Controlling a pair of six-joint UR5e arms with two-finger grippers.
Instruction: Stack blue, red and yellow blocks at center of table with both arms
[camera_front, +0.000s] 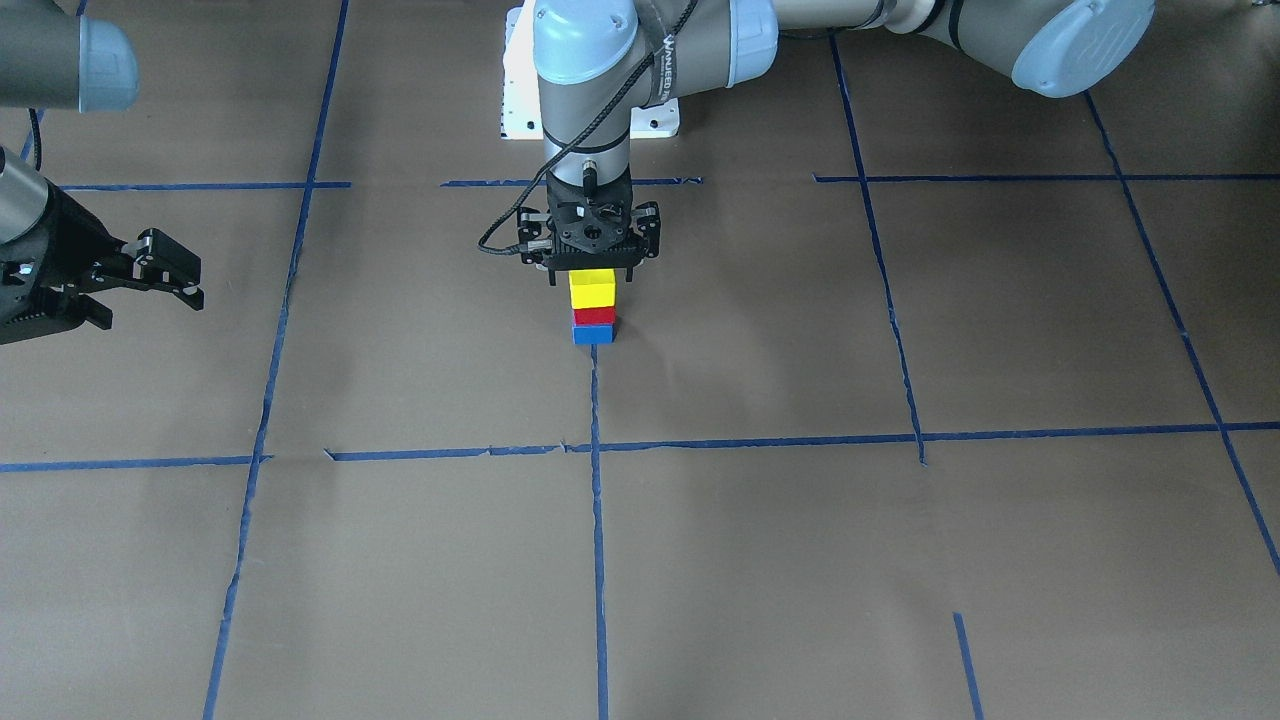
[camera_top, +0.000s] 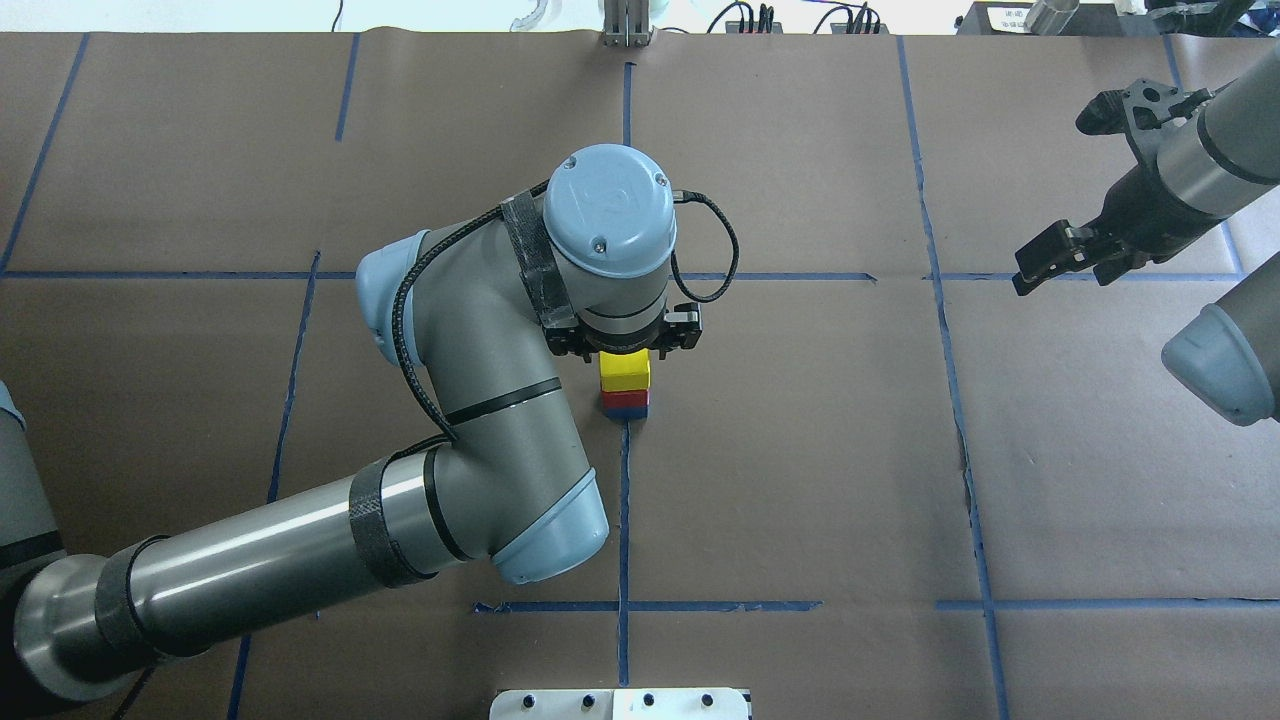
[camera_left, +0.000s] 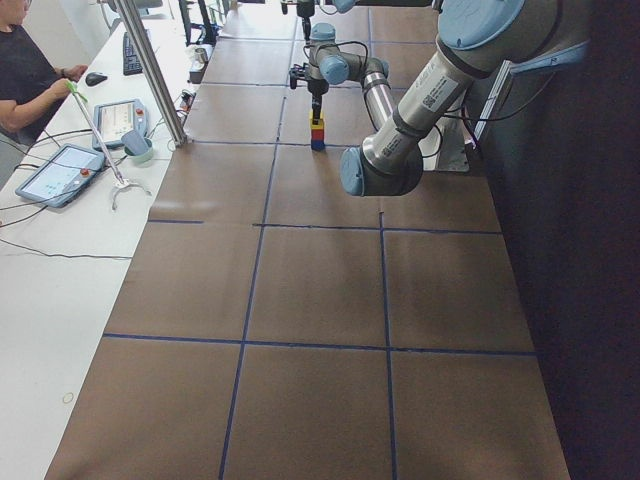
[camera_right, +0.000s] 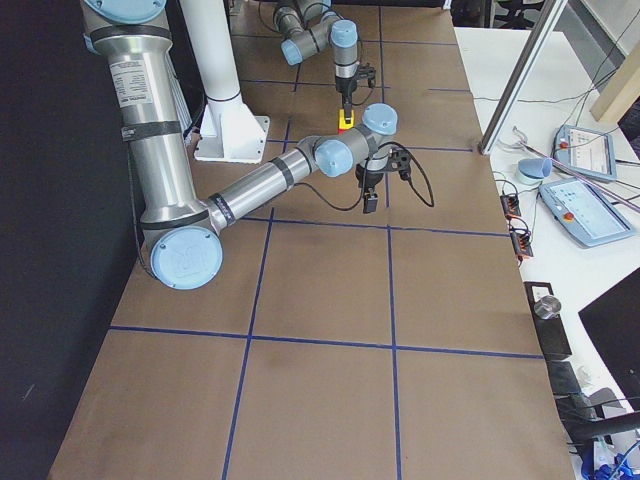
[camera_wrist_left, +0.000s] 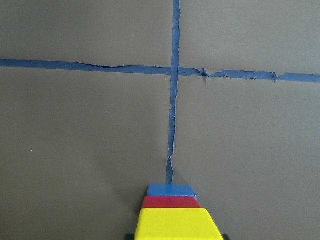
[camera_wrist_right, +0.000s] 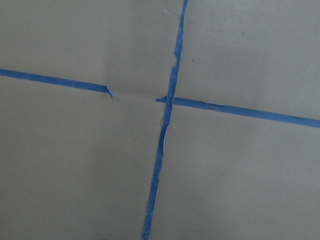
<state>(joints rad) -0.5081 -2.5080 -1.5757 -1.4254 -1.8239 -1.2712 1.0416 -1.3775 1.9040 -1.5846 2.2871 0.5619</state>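
Note:
A yellow block (camera_front: 592, 288) sits on a red block (camera_front: 594, 316), which sits on a blue block (camera_front: 593, 335), at the table's middle on a blue tape line. The stack also shows in the overhead view (camera_top: 624, 372) and the left wrist view (camera_wrist_left: 177, 224). My left gripper (camera_front: 592, 276) points straight down over the stack, its fingers on either side of the yellow block and opening. My right gripper (camera_top: 1065, 185) is open and empty, hovering far off at my right side of the table.
Blue tape lines (camera_front: 597, 520) divide the brown table into squares. The white arm base plate (camera_top: 620, 703) is at the robot's edge. Tablets (camera_right: 585, 150) and cables lie on the side bench, where a person (camera_left: 25, 75) sits.

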